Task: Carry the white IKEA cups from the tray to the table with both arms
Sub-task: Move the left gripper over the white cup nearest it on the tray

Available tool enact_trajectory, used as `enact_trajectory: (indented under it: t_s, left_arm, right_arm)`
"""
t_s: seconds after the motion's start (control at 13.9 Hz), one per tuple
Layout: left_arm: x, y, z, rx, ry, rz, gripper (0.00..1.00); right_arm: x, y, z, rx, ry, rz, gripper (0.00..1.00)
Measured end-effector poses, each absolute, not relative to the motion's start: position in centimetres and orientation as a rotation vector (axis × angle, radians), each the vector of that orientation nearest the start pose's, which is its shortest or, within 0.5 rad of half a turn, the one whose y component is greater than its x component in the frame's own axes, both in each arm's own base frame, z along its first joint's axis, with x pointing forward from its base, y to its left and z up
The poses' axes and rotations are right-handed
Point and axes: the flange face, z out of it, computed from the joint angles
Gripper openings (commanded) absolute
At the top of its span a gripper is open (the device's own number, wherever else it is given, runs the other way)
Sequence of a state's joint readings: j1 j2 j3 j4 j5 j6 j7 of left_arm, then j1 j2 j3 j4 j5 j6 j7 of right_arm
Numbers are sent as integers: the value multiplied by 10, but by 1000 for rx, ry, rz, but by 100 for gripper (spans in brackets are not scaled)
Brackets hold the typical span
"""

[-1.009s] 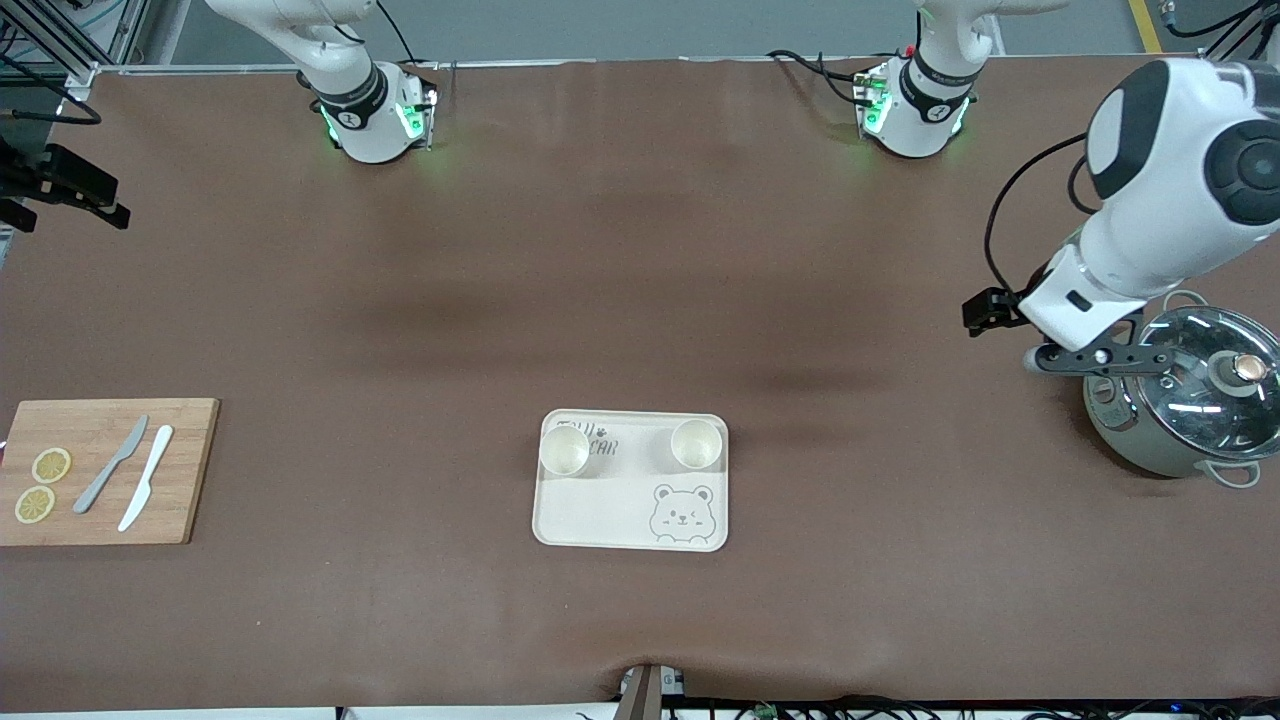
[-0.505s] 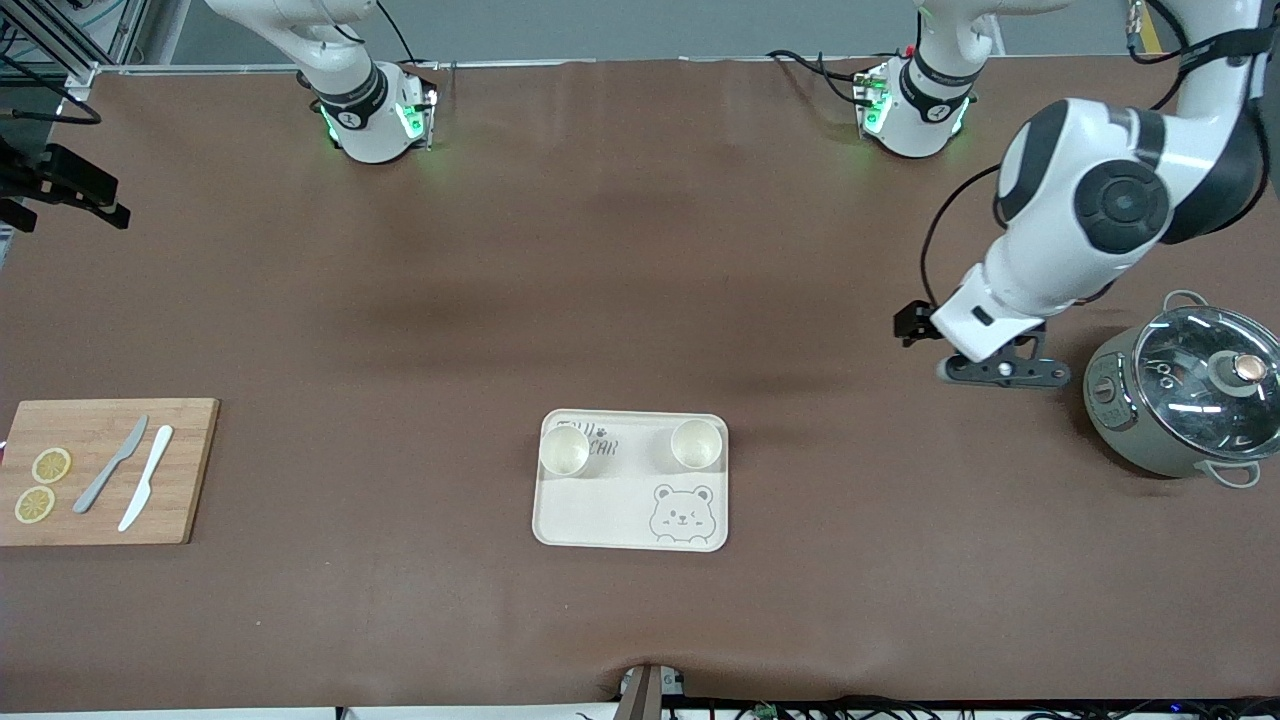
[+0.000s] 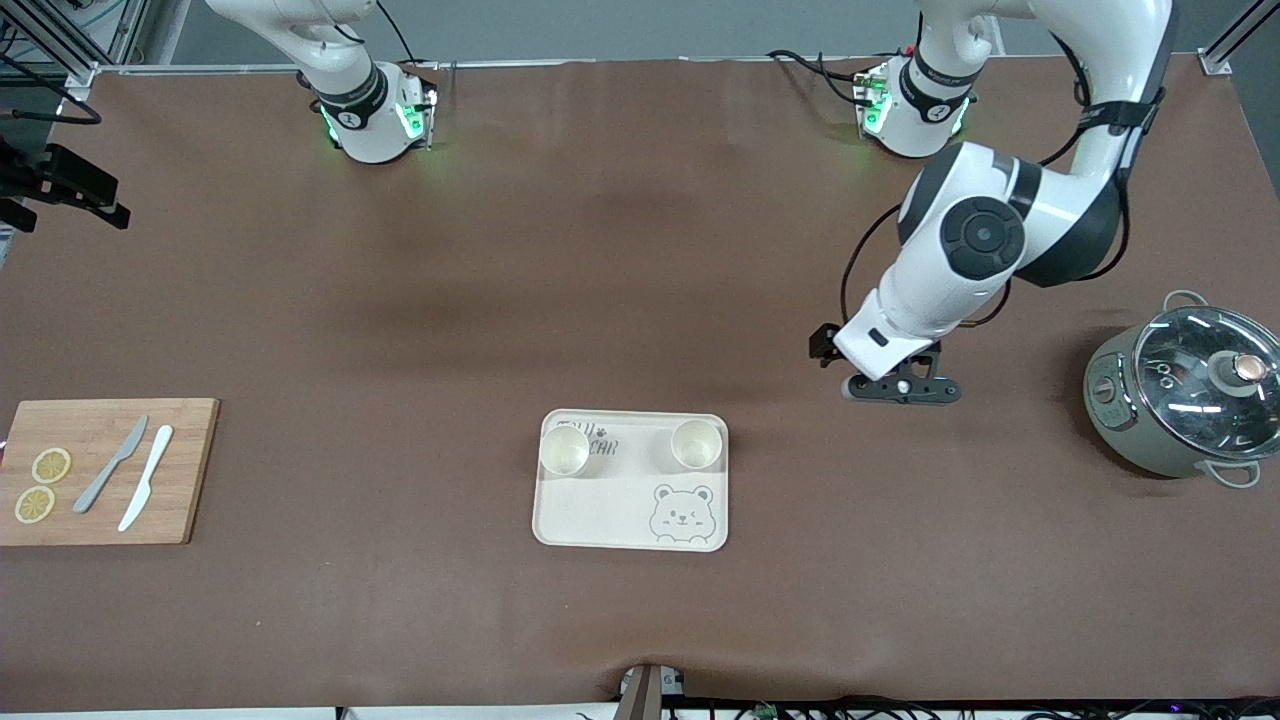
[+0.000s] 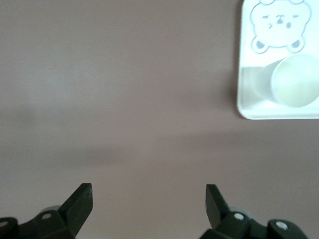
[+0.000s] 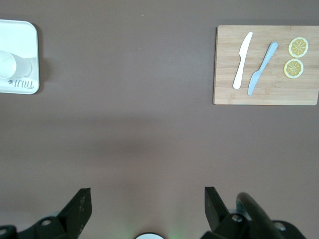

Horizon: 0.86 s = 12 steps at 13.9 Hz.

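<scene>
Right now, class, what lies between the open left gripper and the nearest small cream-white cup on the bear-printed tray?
Only bare brown tabletop separates left gripper from cup, per the front view.

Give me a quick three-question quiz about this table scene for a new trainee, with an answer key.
1. True or false: both cups stand on the tray.
2. The left gripper hangs over: A) bare table between tray and pot, B) the cutting board, C) the tray.
3. Fill in: both knives lie on the ____.

Key:
1. True.
2. A; its fingers are open and empty. The right gripper is also open.
3. Cutting board, beside two lemon slices.
</scene>
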<state>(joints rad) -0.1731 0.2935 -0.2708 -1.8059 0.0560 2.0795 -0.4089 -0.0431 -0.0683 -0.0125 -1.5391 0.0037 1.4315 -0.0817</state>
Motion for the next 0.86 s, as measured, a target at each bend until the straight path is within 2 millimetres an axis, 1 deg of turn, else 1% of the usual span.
enact_trajectory:
  t_s: [0.14,0.29,0.36,0.43,0.58,0.65,0.86]
  left_arm:
    - [576,-285,380,-3176,33,34,100]
    - [578,-308,373,-3187,18,40,100]
    - [579,-317,369,-3192,20,43,96]
    - [581,-324,365,-3198,20,42,90]
    - [586,-334,356,-3219,16,12,89]
    - [589,-337,351,-3234,15,-16,83]
    - [595,-348,330,-3270,22,-75,71]
  right_arm:
    - [518,-28,664,-3133,-44,60,100]
    - [518,-27,664,-3133,-45,60,100]
    - [518,-27,664,-3133,-45,60,100]
    - [518,-27,664,-3133,-46,60,100]
    - [518,-27,664,-3133,-47,60,100]
    - [518,-27,664,-3133,-47,60,100]
    - [518,-26,665,-3133,-50,59,100]
